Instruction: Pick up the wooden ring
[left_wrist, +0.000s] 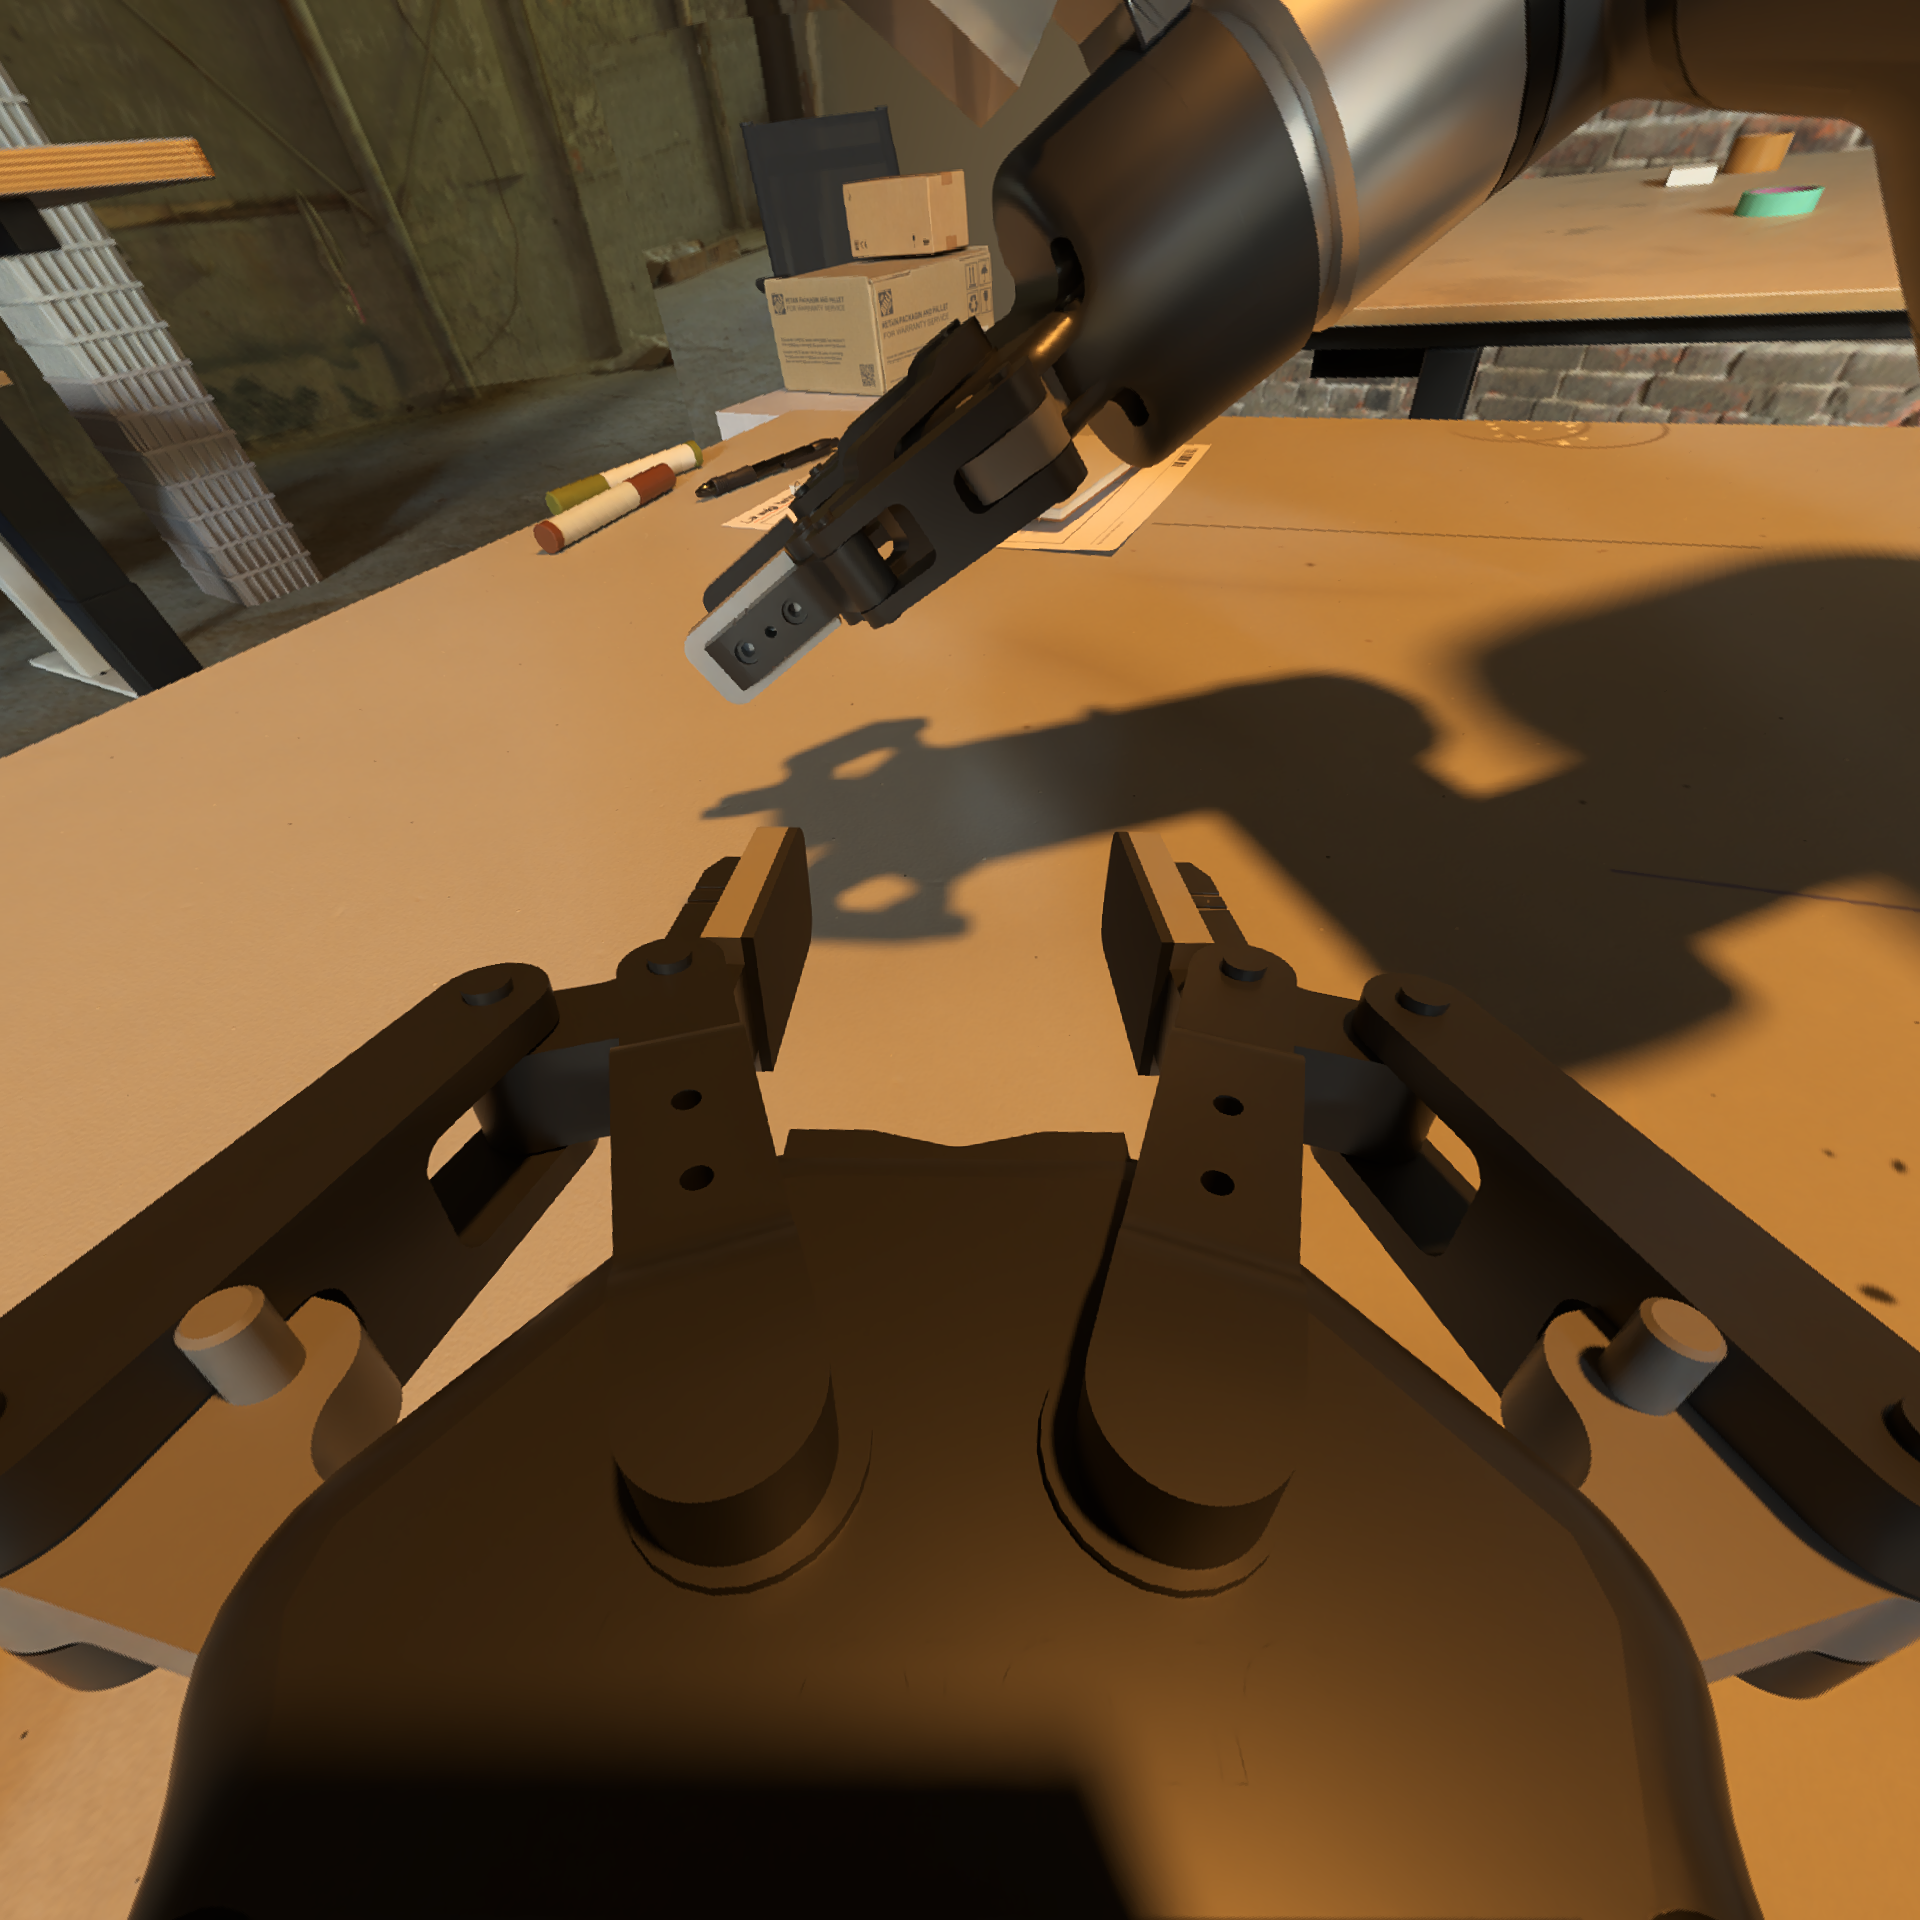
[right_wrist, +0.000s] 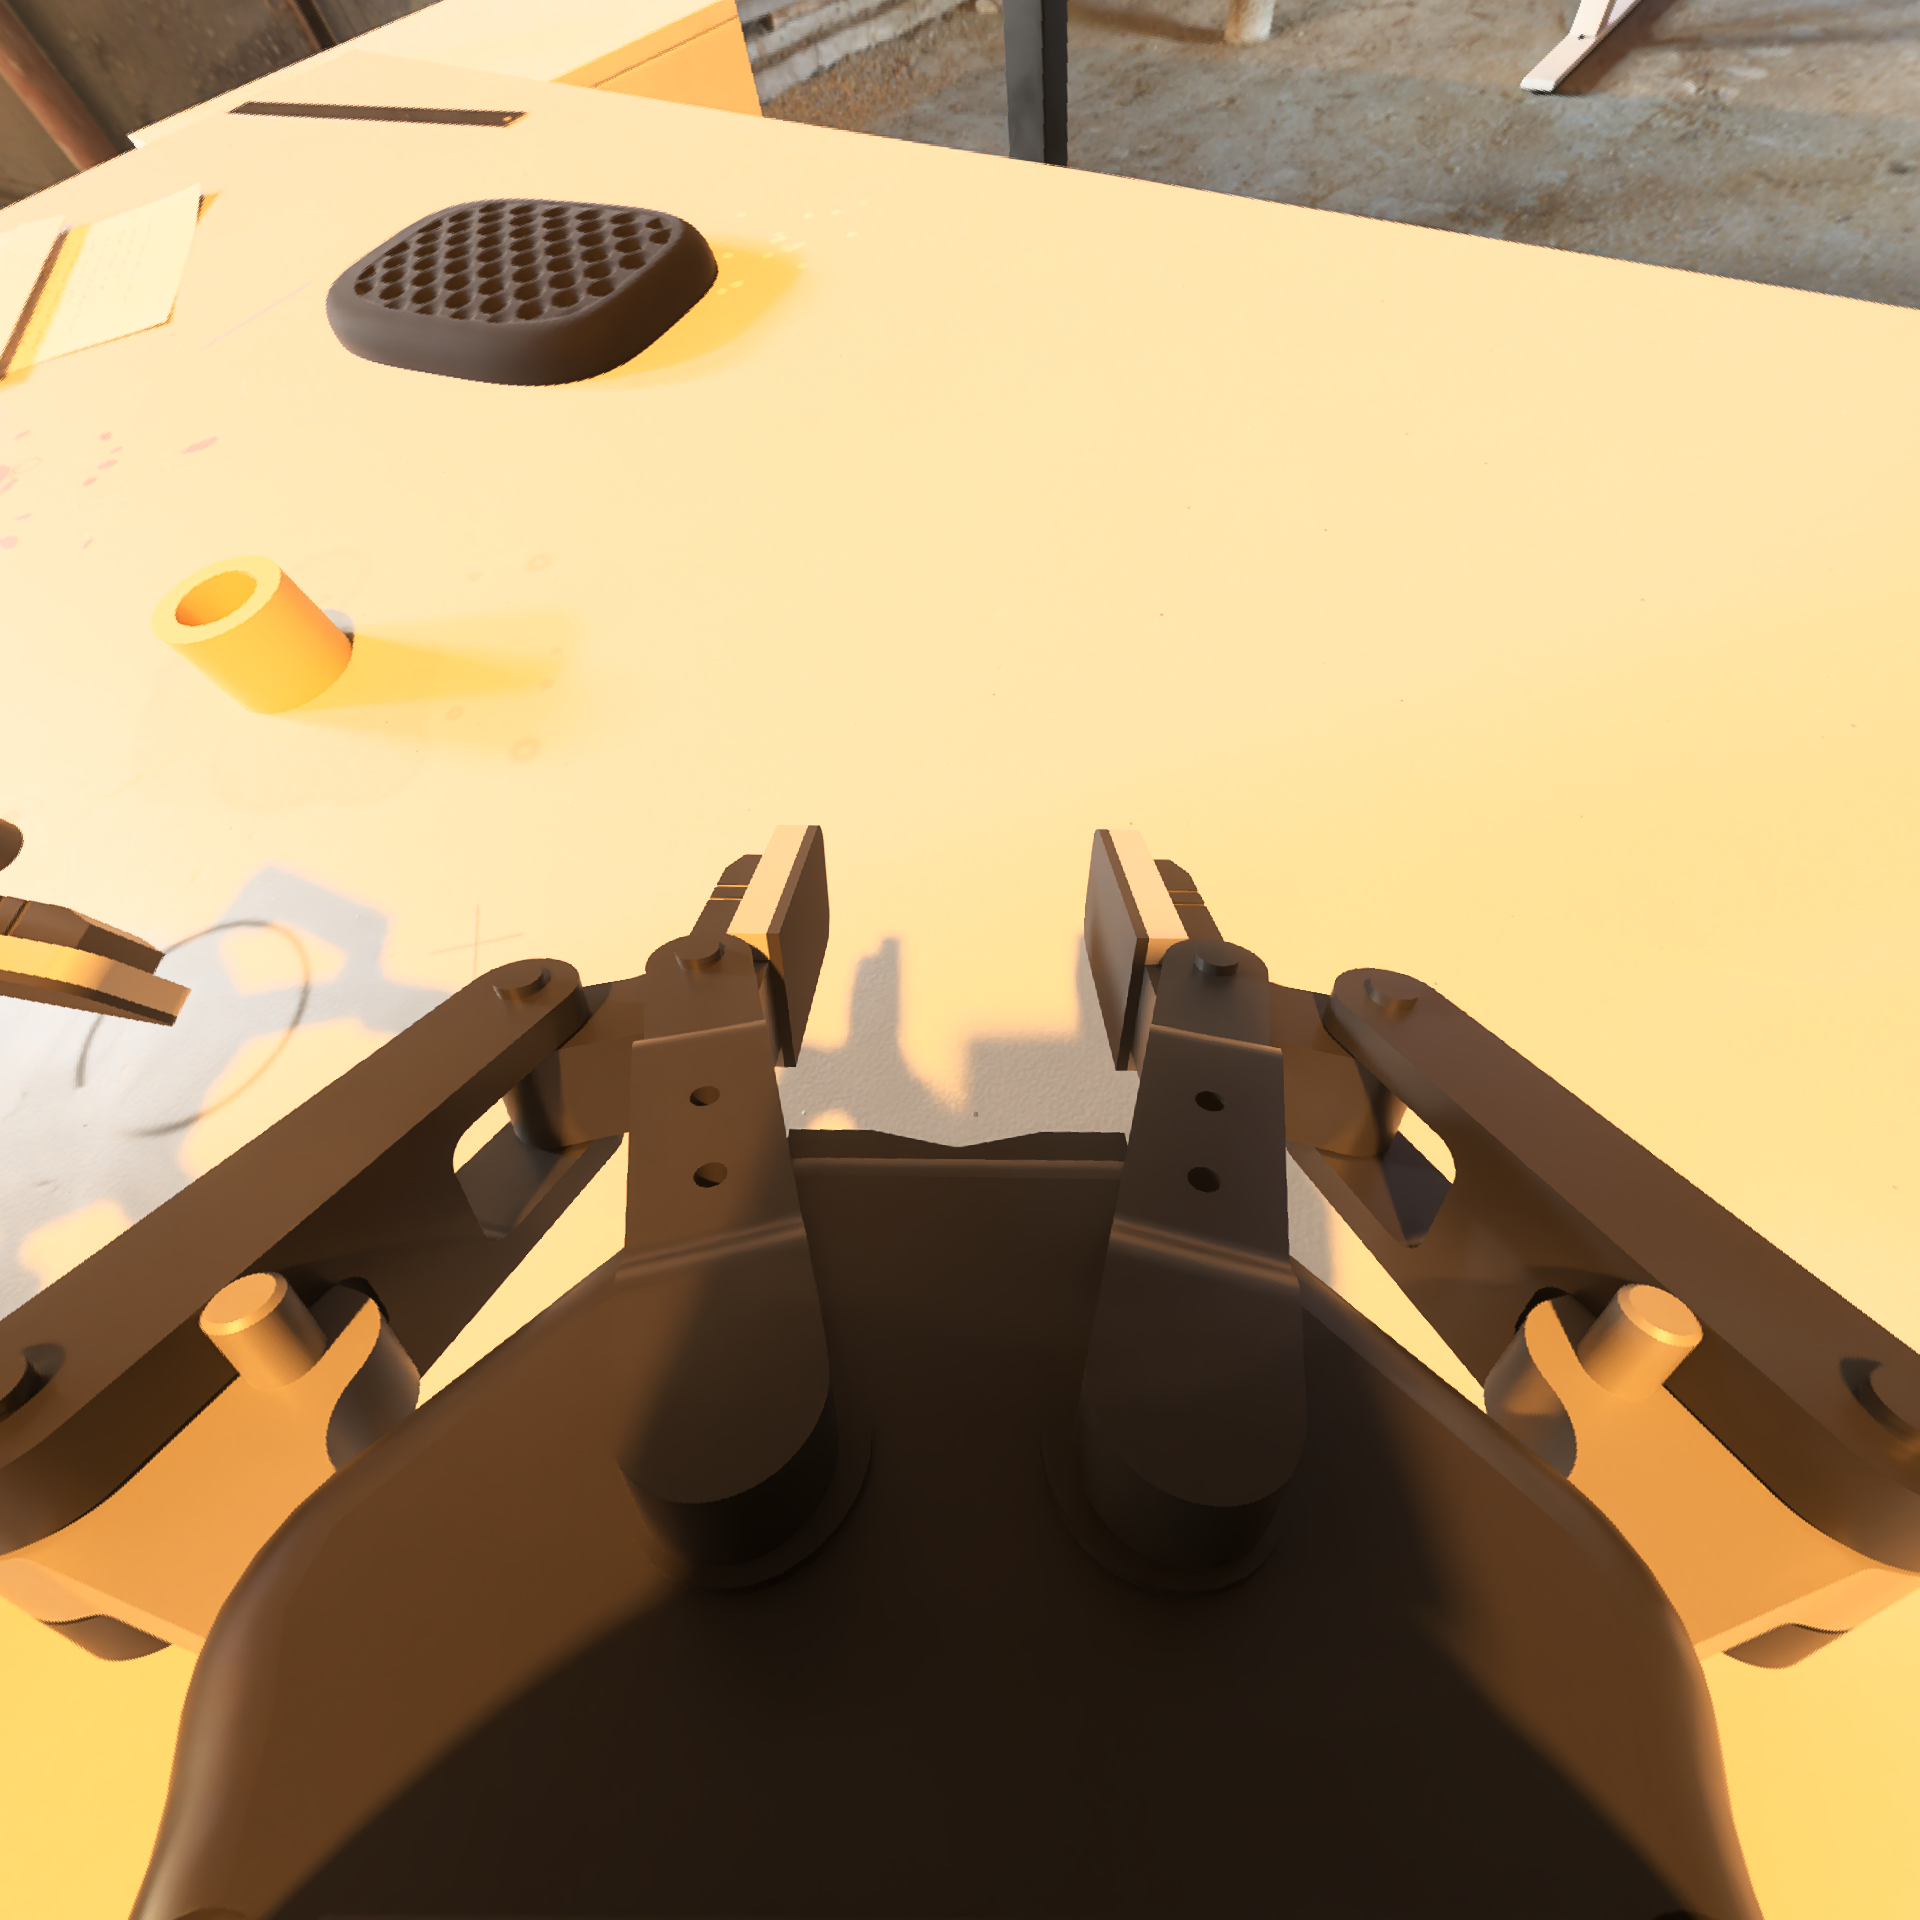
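The wooden ring (right_wrist: 255, 634), a short thick light-wood tube, stands on its end on the table at the left of the right wrist view. It does not show in the left wrist view. My right gripper (right_wrist: 956, 925) is open and empty, well to the right of the ring and nearer to me. My left gripper (left_wrist: 954, 925) is open and empty above bare tabletop. The right gripper also shows in the left wrist view (left_wrist: 769, 634), hanging above the table ahead of the left one. A finger (right_wrist: 94, 982) of the left gripper shows at the left edge of the right wrist view.
A dark perforated pad (right_wrist: 525, 291) lies beyond the ring, with papers (right_wrist: 99, 275) to its left. In the left wrist view, two markers (left_wrist: 618, 497), a pen (left_wrist: 769, 470) and a paper sheet (left_wrist: 1101, 514) lie at the far table edge. Cardboard boxes (left_wrist: 883, 312) stand behind.
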